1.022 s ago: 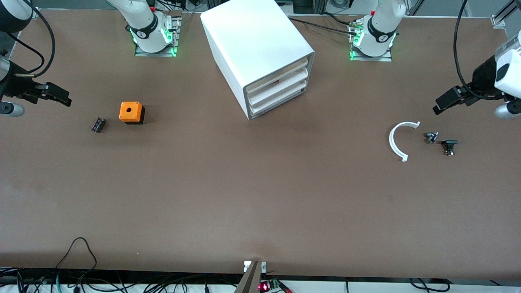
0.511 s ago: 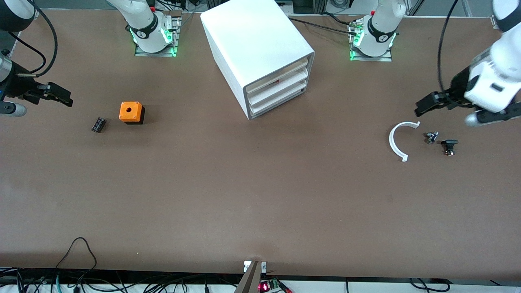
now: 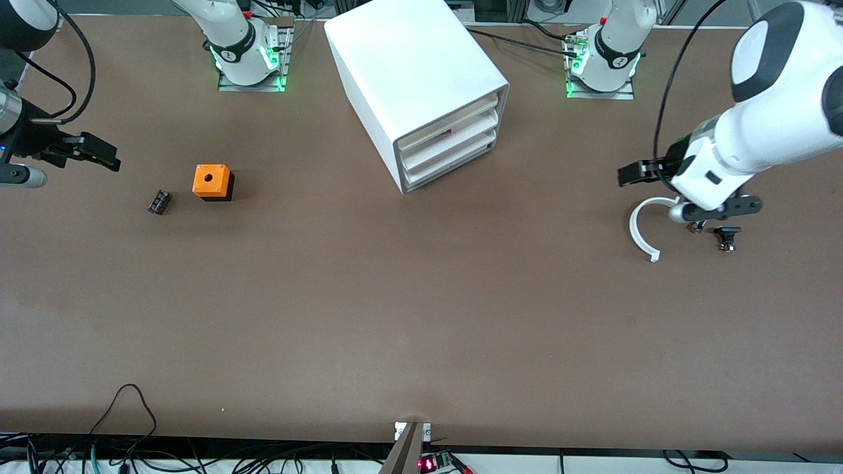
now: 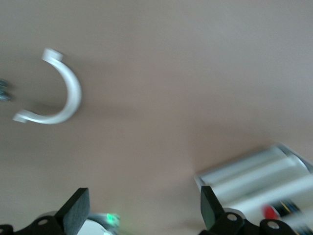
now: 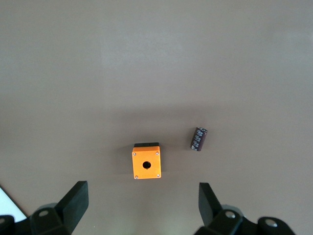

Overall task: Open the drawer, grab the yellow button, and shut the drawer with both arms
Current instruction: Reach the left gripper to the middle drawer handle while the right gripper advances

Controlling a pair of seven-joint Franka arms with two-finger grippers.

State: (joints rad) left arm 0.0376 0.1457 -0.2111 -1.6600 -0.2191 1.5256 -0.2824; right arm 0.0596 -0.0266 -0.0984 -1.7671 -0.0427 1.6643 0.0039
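The white cabinet (image 3: 421, 72) stands at the middle of the table between the two bases, its three drawers pushed in. The drawer (image 3: 454, 118) is the uppermost one. A small red speck (image 3: 450, 132) shows just under its front; I cannot tell if it is the button. My left gripper (image 3: 624, 176) hangs open and empty over bare table beside a white C-shaped ring (image 3: 642, 227); its wrist view shows the gripper (image 4: 143, 211), the ring (image 4: 58, 95) and the cabinet (image 4: 254, 178). My right gripper (image 3: 105, 158) hangs open and empty over the right arm's end of the table.
An orange cube with a hole (image 3: 212, 181) and a dark cylinder (image 3: 159, 201) lie near the right gripper (image 5: 142, 201); the right wrist view shows the cube (image 5: 146, 163) and the cylinder (image 5: 198, 139). Small black parts (image 3: 727, 236) lie beside the ring, partly under the left hand.
The left arm has swung in from the table's end toward the cabinet, bringing its gripper beside the white ring. The right gripper has barely moved.
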